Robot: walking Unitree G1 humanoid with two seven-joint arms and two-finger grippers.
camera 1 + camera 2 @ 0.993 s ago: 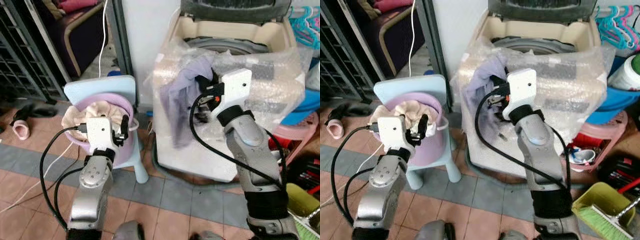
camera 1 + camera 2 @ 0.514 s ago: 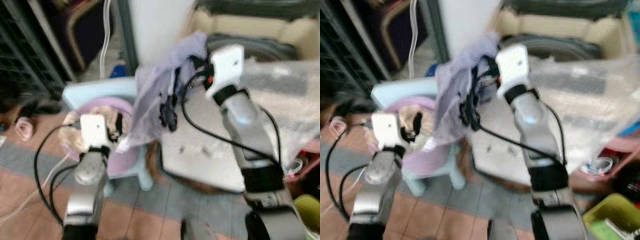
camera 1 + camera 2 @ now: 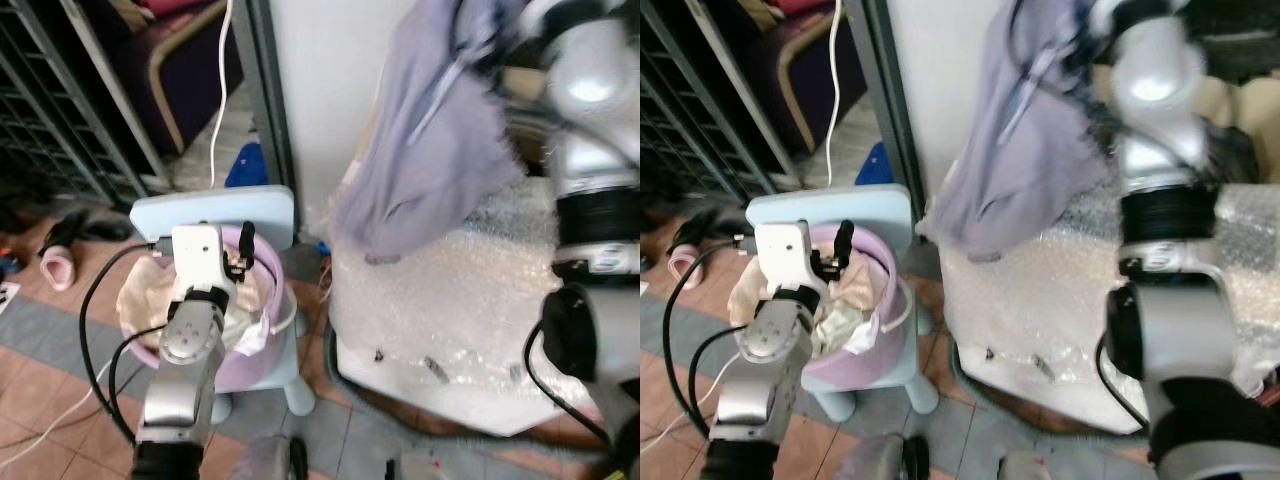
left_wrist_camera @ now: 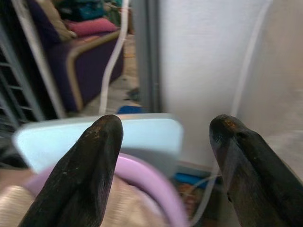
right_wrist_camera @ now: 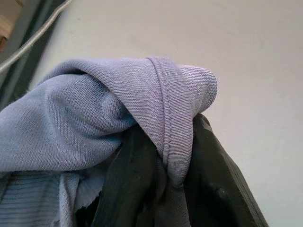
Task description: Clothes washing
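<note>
A lavender-grey garment (image 3: 430, 130) hangs high in front of the washing machine (image 3: 450, 320), whose front is covered in bubble wrap. My right gripper (image 5: 168, 137) is shut on a fold of the garment's hem, with the silver right arm (image 3: 590, 90) raised beside it. A pink basin (image 3: 262, 345) with beige clothes (image 3: 145, 300) in it sits on a light-blue chair (image 3: 215, 210) to the left. Just above the basin's far rim, my left gripper (image 4: 163, 137) is open and holds nothing.
A metal grate (image 3: 60, 110) and a purple seat (image 3: 190, 60) stand at the back left. A white cable (image 3: 222, 95) runs down past a grey post. A pink slipper (image 3: 55, 270) and a dark shoe (image 3: 65, 230) lie on the tiled floor.
My right arm has lifted the garment from the washer's front edge to high above it. The view has shifted and tilted. The left gripper stays over the basin.
</note>
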